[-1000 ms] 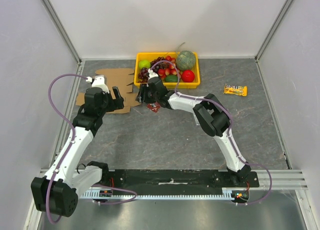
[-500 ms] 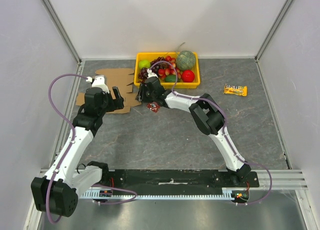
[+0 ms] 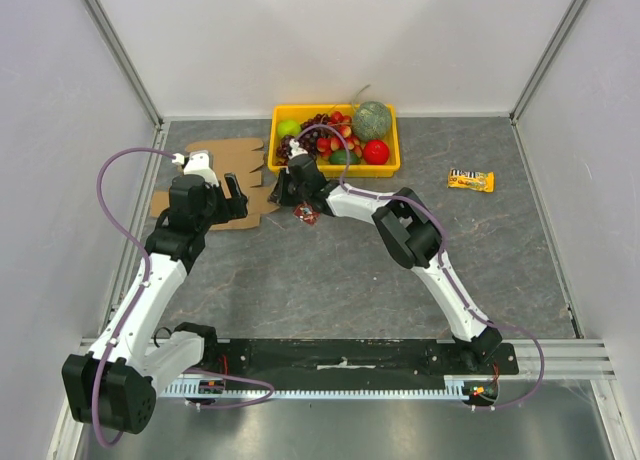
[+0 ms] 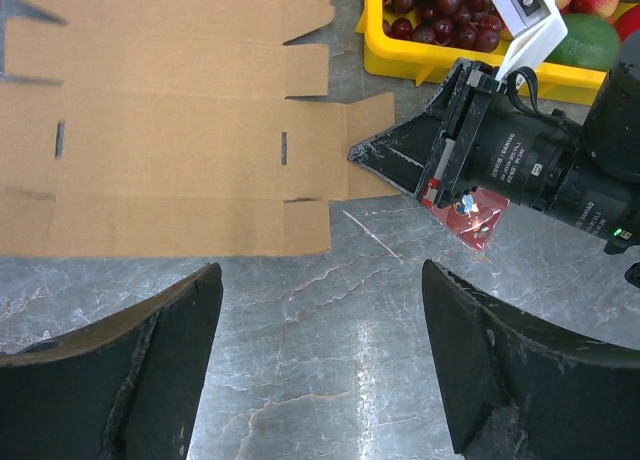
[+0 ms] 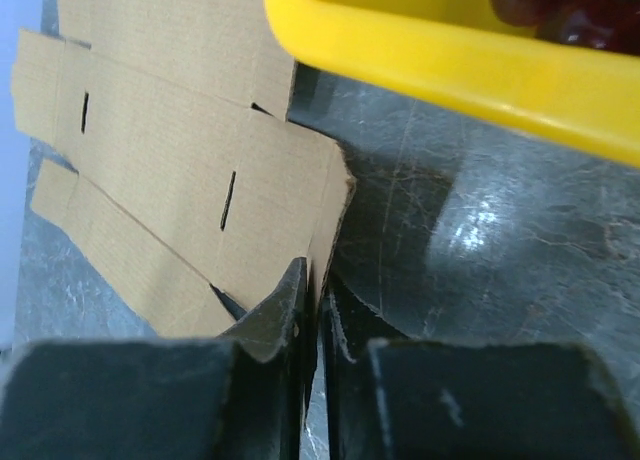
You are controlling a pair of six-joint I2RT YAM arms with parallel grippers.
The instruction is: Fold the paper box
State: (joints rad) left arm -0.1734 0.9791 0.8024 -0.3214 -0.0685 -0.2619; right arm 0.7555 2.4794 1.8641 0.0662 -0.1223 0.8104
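Right wrist view: right pincer (image 5: 312, 310) is pinched onto a flap edge of the paper box (image 5: 170, 160), spread flat on bench (image 5: 470, 240) toward 11 o'clock; left pincer (image 4: 320, 310) is held wide. Flap should be lifted slowly, crease kept straight.

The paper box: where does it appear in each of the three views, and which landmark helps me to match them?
Top external: the paper box lies flat at the upper left of the table.
Left wrist: it fills the upper left.
Right wrist: it covers the left half, one flap edge pinched by the right gripper.
Shared landmark: the yellow tray, right of the box in every view.
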